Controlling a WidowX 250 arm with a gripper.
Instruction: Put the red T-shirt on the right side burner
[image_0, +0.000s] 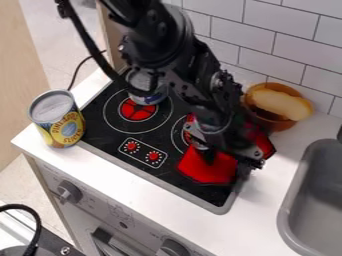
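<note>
So there's one claw (226, 162), right of centre, hanging down over the one red T-shirt (200, 167); can't tell if it's clenched or released, sorry. The shirt's kinda crumpled under and around it, partly over the right burner (179, 135) and past the cooktop's far right edge. That's one of two burners on the single black cooktop (107, 137), plus two little red knobs (153, 156) at its near side. One can (143, 92), half behind the arm, stands at the far side of the left burner (138, 111). Further out on the white surface (294, 142): one pineapple tin (59, 120) on the left, one orange bowl (270, 120) far right with one pale yellow, longish thing (280, 104) in it, and one grey sink (294, 205) at right.
</note>
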